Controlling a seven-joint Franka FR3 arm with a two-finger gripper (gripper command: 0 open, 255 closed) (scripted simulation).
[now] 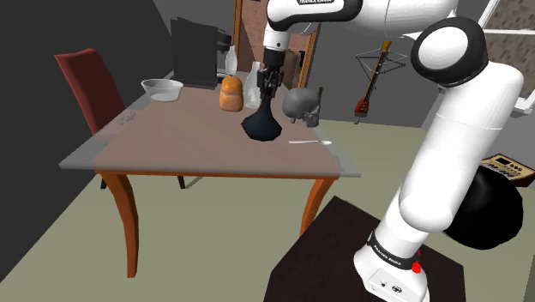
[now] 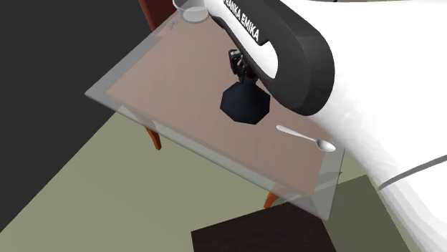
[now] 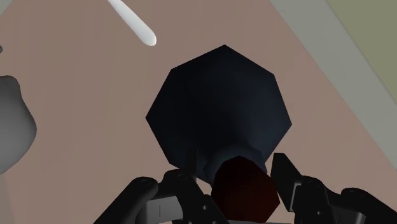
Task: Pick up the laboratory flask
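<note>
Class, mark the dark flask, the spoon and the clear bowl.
dark flask (image 1: pixel 261 127), shoulder view, on its wide body.
spoon (image 2: pixel 297 134), second exterior view, on its handle.
clear bowl (image 1: pixel 163 91), shoulder view, on its side wall.

Home dining room, table (image 1: pixel 189 137), red chair (image 1: pixel 86 86), bowl (image 1: pixel 162 88), bread loaf (image 1: pixel 231 93), spoon (image 2: pixel 326 145), stringed instrument (image 1: pixel 363 106)

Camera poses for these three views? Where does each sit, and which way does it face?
Shoulder view: beside and behind the stand, looking down across the table; arm and stand show.
Second exterior view: high over the table, looking steeply down; the arm crosses its upper right.
Wrist view: rides the arm's end, looking along the gripper at the flask.
Shared: flask, spoon and table show in all three.
</note>
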